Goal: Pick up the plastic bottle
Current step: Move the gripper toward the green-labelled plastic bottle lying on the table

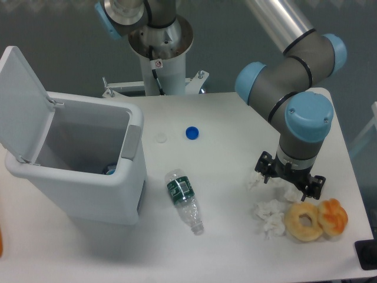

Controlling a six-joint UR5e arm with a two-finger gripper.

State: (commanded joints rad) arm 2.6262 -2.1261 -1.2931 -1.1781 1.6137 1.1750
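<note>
The plastic bottle (184, 200) lies on its side on the white table, clear with a dark green label band, its open neck pointing to the front right. My gripper (290, 180) hangs under the arm's wrist at the right side of the table, well to the right of the bottle and apart from it. It hovers over the white tissue wads (268, 215). Its black body and both fingers show from above. The fingers are spread open. Nothing shows in its hold.
A white bin (76, 159) with its lid open stands at the left. A small blue cap (192, 133) and a small white disc (161, 138) lie behind the bottle. Two doughnuts (304, 222) lie at the front right. The robot base (160, 53) stands at the back.
</note>
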